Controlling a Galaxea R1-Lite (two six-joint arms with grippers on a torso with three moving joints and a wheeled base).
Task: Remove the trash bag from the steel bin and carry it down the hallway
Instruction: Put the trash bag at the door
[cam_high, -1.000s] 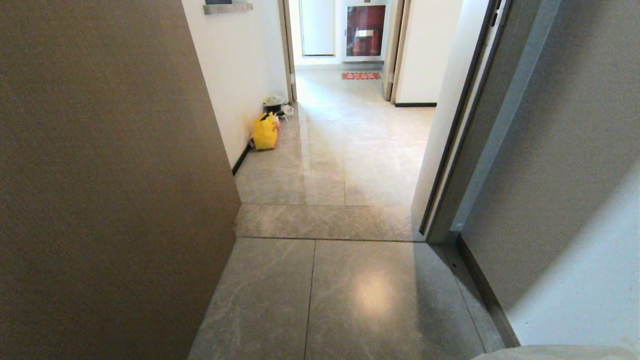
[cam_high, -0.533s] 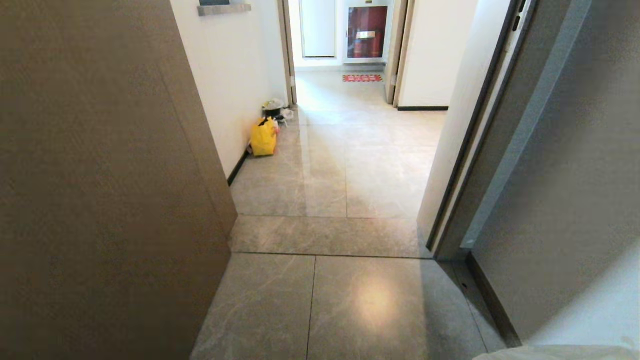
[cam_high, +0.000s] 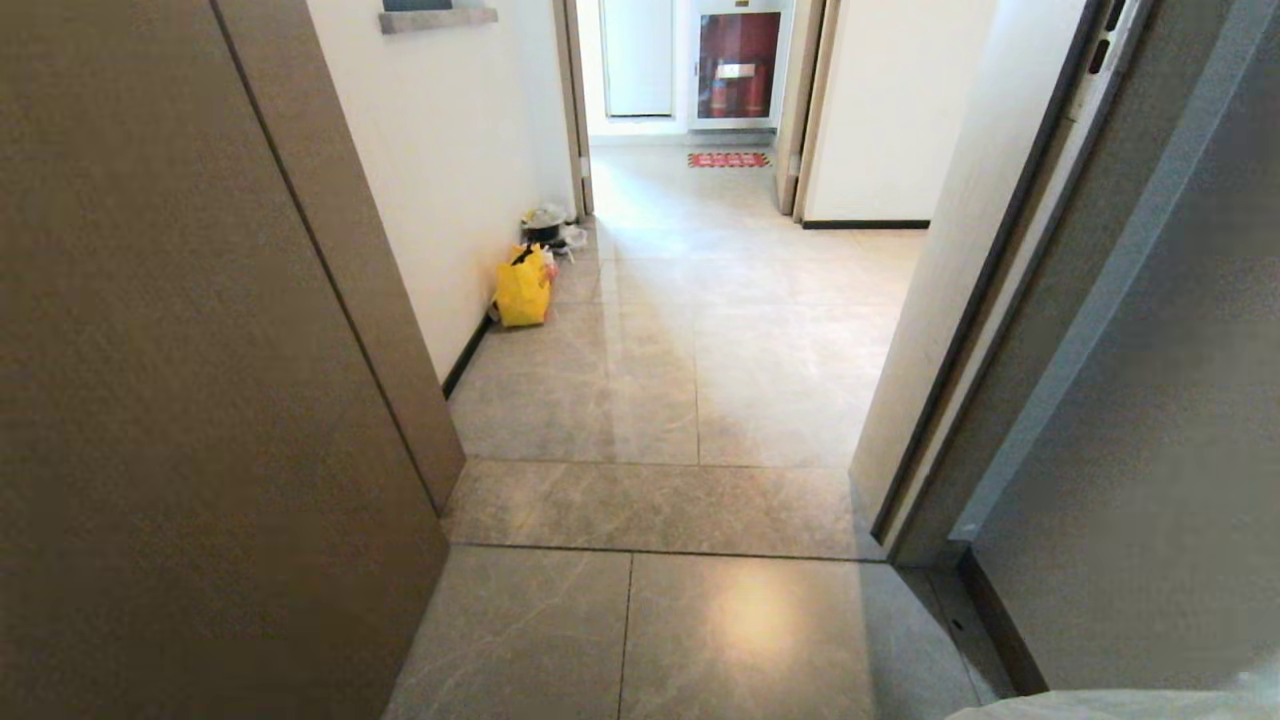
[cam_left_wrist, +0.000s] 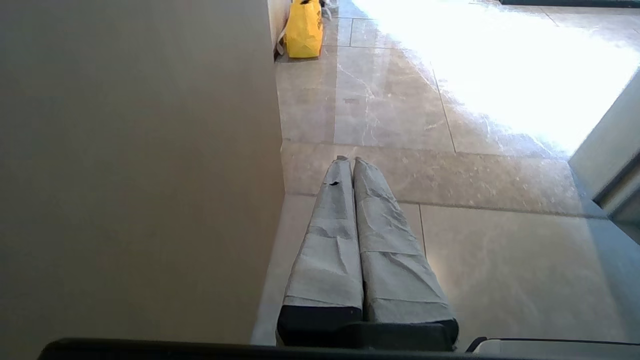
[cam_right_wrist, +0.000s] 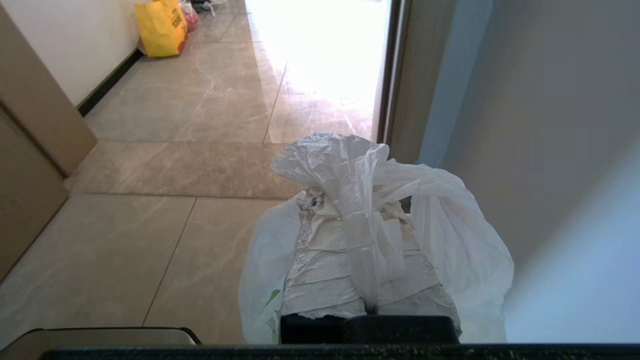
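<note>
The trash bag (cam_right_wrist: 450, 230), thin white plastic with green print low on one side, hangs from my right gripper (cam_right_wrist: 350, 202). Its bunched handles pass between the taped fingers, which are shut on them. My left gripper (cam_left_wrist: 348, 160) is shut on nothing and points at the floor by the brown door. The hallway (cam_high: 700, 330) of glossy beige tiles runs ahead through the doorway. The steel bin is out of view. Neither gripper shows in the head view.
A brown door (cam_high: 200, 400) stands close on the left; a door frame (cam_high: 950, 350) and grey wall on the right. A yellow bag (cam_high: 522, 288) and a small dark thing with white bags (cam_high: 547, 225) lie along the left wall. A red mat (cam_high: 727, 159) lies far ahead.
The whole head view has shifted: the doorway threshold and yellow bag sit lower and nearer, and the door edges have spread outward, so the camera has moved forward.
</note>
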